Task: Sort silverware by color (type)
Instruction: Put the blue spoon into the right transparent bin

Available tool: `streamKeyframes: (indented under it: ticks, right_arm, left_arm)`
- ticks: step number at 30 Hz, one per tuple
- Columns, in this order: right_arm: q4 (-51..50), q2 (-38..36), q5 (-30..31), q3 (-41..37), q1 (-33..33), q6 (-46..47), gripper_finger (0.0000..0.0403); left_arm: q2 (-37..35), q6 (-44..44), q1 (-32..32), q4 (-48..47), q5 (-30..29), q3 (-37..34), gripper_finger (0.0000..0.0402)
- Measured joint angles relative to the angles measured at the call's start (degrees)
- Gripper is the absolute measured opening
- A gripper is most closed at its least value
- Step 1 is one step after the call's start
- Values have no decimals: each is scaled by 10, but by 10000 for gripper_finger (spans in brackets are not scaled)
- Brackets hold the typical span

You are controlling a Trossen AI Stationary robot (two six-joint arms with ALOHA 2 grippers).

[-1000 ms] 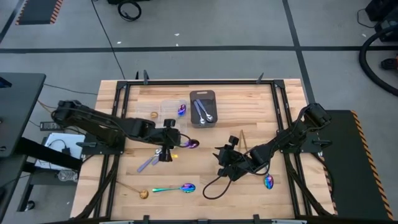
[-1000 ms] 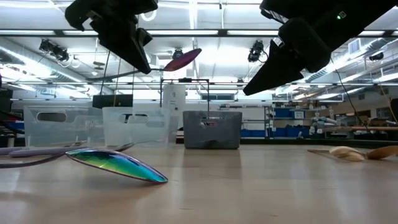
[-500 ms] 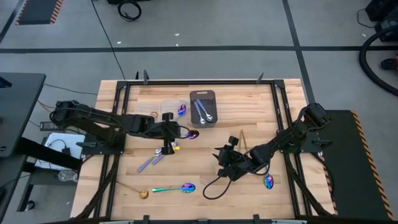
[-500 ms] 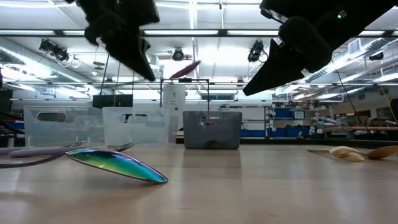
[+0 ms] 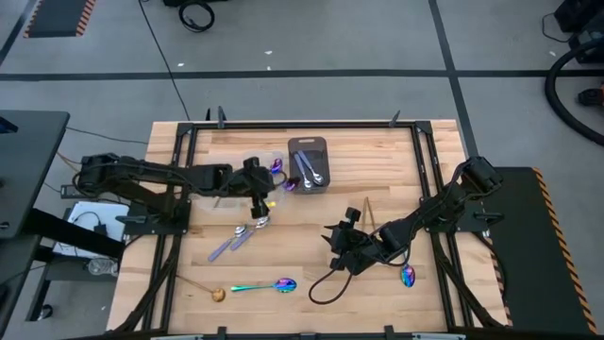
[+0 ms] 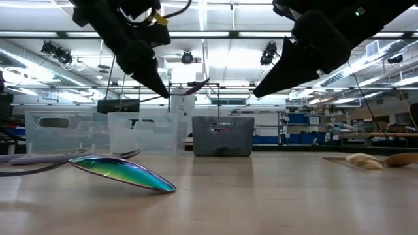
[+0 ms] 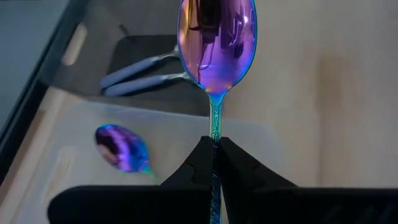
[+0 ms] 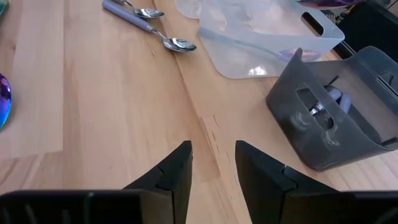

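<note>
at the near edge of the wooden desk [image 5: 396,161] a rainbow spoon [image 5: 267,285] lies flat with a small gold spoon [image 5: 216,295] just beside its handle end, and another rainbow spoon [image 5: 408,276] lies near the right side. a little farther in, two silver spoons [image 5: 234,242] lie side by side left of centre. the right gripper [image 5: 342,247] hangs over the middle of the desk, low above bare wood, its fingers [image 8: 171,168] apart with nothing between them. a gold-handled piece [image 5: 368,212] lies just beyond it. farther back the left gripper [image 5: 262,193] reaches in from the left, its fingers [image 7: 205,165] clamped on the thin handle of a purple-blue iridescent spoon [image 7: 216,43], bowl pointing away from the wrist and lifted clear of the desk, over the near edge of the clear plastic container [image 5: 255,162] and just beside the dark gray tray [image 5: 308,144]. one more purple spoon [image 7: 121,147] lies inside that clear container. the tray, toward the far edge, holds two silver spoons with pale handles [image 5: 310,170]. another gold spoon [image 5: 232,174] sits in a second clear container, left of the first
</note>
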Motion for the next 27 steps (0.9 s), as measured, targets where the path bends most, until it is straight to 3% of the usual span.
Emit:
streamKeyframes:
  ticks: [9,14,21,27]
  right_arm:
    - [2,0,0,0,0,0,132]
    - [3,0,0,0,1,0,132]
    - [8,0,0,-2,2,-4,132]
    - [79,0,-15,-32,2,-33,132]
  left_arm:
    - [0,-28,29,43,0,0,18]
    - [0,-38,24,124,1,-39,18]
    - [1,-82,49,139,0,-52,18]
    - [1,-166,93,103,-2,-52,18]
